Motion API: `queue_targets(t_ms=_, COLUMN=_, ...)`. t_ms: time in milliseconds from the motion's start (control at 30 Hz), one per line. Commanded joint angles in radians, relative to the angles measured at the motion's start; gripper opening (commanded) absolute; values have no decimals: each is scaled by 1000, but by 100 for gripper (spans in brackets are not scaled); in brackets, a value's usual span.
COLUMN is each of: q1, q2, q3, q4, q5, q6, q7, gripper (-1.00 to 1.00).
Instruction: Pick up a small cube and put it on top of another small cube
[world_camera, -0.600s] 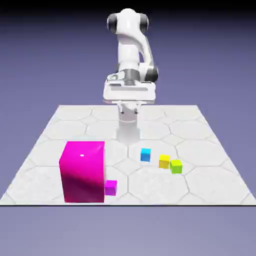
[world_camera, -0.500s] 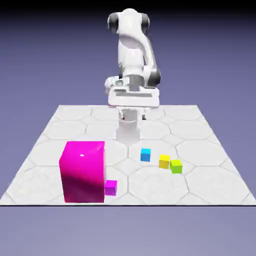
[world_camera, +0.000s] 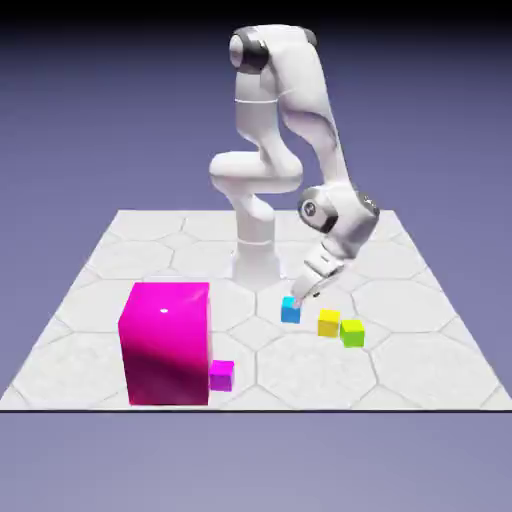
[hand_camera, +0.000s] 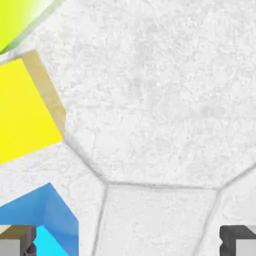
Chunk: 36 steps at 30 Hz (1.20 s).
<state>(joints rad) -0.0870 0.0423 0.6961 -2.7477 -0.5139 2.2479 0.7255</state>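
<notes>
Although the gripper (world_camera: 300, 297) is down at the blue cube (world_camera: 291, 311), nothing is lifted yet, so by my reckoning the job has barely begun. Its fingers stand wide apart and hold nothing: in the hand view the two grey tips (hand_camera: 16, 241) sit at the bottom corners with bare table (hand_camera: 150, 100) between them. The blue cube sits on the table right under the hand, but off-centre; in the hand view it shows only at the bottom left corner, beside the left tip instead of between the two. Just beyond it from the hand sits the yellow cube (hand_camera: 25, 110), and past that a sliver of the green cube (hand_camera: 15, 20). I'd say what's left is centring on the blue cube, closing, lifting, and setting it on one of its neighbours.
</notes>
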Motion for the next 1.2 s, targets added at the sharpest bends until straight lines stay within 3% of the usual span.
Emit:
queue_targets(t_ms=0, q1=-17, q2=32, q3=36, q4=3, q5=-27, q6=-41, q7=-1, gripper=0)
queue_targets(t_ms=133, q1=-39, q2=155, q3=176, q4=16, q5=-130, q6=-200, q7=-4, gripper=0)
queue_targets(t_ms=400, q1=3, q2=358, q3=-16, q4=6, q5=-412, q6=-129, q7=180, gripper=0)
queue_targets(t_ms=433, q1=3, q2=358, q3=-16, q4=6, q5=-412, q6=-129, q7=180, gripper=-100)
queue_targets(t_ms=700, q1=-35, q2=161, q3=187, q4=30, q5=-152, q6=-208, q7=-22, gripper=-100)
queue_targets(t_ms=1000, q1=25, q2=264, q3=366, q4=267, q5=-519, q6=-352, q7=-332, gripper=-100)
queue_targets(t_ms=1167, q1=57, q2=397, q3=236, q4=265, q5=-693, q6=-335, q7=-240, gripper=-100)
